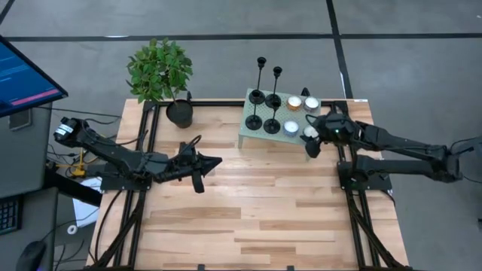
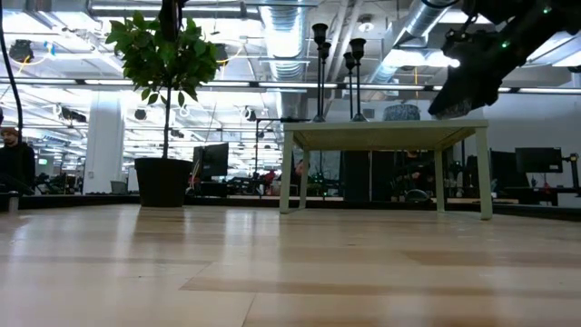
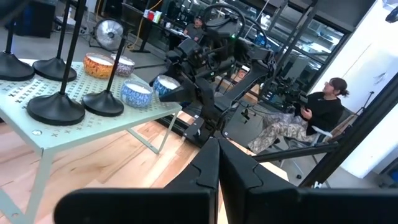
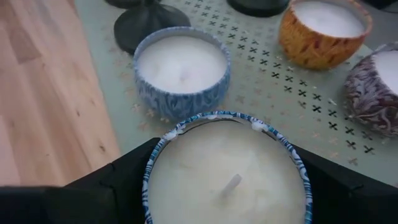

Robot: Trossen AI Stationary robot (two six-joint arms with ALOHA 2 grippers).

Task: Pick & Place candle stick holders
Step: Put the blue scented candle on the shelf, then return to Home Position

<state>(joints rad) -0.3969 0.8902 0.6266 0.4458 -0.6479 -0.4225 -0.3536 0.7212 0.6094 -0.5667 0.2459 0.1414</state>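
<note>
Several black candle stick holders [image 1: 265, 102] stand on their disc bases on a small pale green perforated table [image 1: 242, 139] at the far centre; they also show in the left wrist view [image 3: 56, 107]. Among them sit candles in tins: an orange one [image 4: 323, 31] and a blue one [image 4: 181, 68]. My right gripper [image 1: 311, 139] hangs over that table's right near corner, shut on a blue-and-white candle tin [image 4: 227, 177]. My left gripper [image 1: 215, 160] hovers shut over the left middle of the wooden table and holds nothing. My right gripper pinches the candle tin between its two fingers [image 4: 118, 180], one on each opposite side of the round wall [image 4: 154, 163]. It comes slanting down from the table's right side. The tin sits upright, wick up. The tin itself hides whether its bottom rests on the small table.
A potted plant [image 1: 179, 113] stands at the far left of the wooden table [image 1: 256, 218]. A monitor [image 1: 22, 75] is off the left edge. A person sits [image 3: 317, 112] in the room beyond. The near half of the wooden table has free room.
</note>
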